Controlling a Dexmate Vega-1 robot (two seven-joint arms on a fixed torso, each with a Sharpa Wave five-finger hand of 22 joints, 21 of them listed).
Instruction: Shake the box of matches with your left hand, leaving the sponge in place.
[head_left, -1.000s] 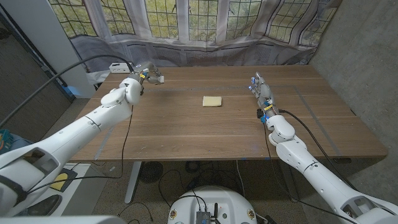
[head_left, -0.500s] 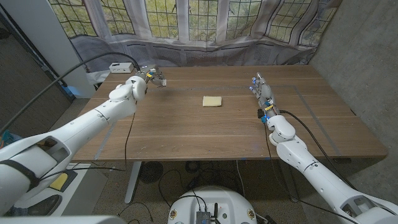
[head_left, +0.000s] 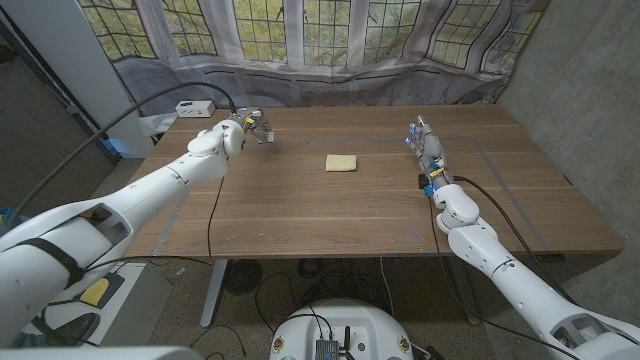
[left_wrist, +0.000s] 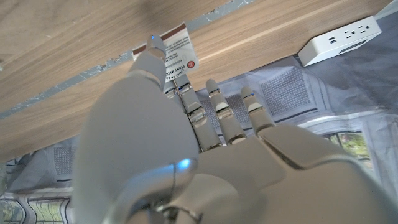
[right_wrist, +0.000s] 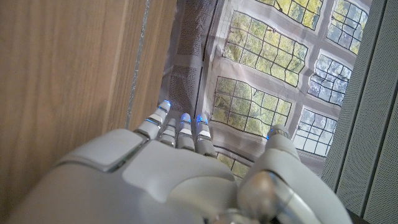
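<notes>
While raised, left hand grips matchbox.

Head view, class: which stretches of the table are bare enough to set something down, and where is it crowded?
Bare wood lies between the sponge and the near edge of the table, and between the sponge and the right hand. The far left corner is busiest: the left hand holds the matchbox there.

The left hand has travelled along the far side of the counter, moving inward toward the sponge over the last second. The box of matches pinched in its fingers has gone with it, and the left forearm now reaches farther across the counter
</notes>
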